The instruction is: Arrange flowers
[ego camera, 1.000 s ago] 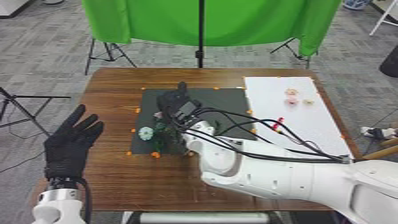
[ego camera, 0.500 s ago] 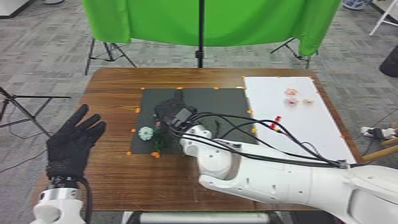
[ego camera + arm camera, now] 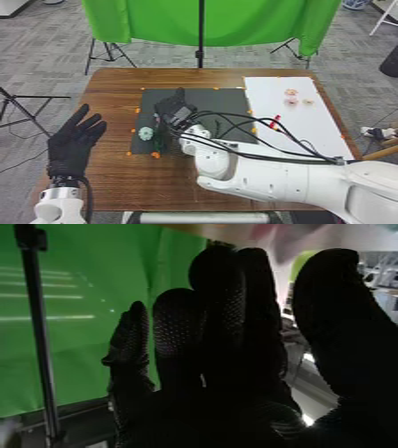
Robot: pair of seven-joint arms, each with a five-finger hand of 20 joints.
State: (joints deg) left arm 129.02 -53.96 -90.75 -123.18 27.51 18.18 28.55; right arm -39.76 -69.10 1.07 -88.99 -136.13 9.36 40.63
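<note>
Black-gloved right hand (image 3: 173, 107) is over the dark mat (image 3: 229, 100), toward its left part, with the white arm coming in across the desk (image 3: 115, 187) from the right. Right wrist view: fingers straight and up, thumb held apart from them, so hand is open; blurred pink and pale shapes (image 3: 262, 230) past the fingertips, can't tell what they are or if the hand has hold of anything. Left hand (image 3: 71, 150) is well apart from it, by the left side of the desk, fingers extended and loosely spread, thumb out, nothing in it. Pale blue-green flower (image 3: 146, 133) is at the mat's left side, near the right hand; dark green foliage (image 3: 159, 144) just beside it. White sheet (image 3: 324, 132) on the right side of the desk carries three small blooms in its far part: light pink flower (image 3: 291, 92), pink flower (image 3: 290, 101) just nearer the robot, cream flower (image 3: 308, 102) to the right of that one. Red object (image 3: 276, 121) lies on the sheet, near the arm's black cables (image 3: 258, 120). Orange markers (image 3: 155, 155) along the mat edges. Green cloth (image 3: 249, 30) hangs behind the desk, thin black pole (image 3: 201, 35) in front of it.
</note>
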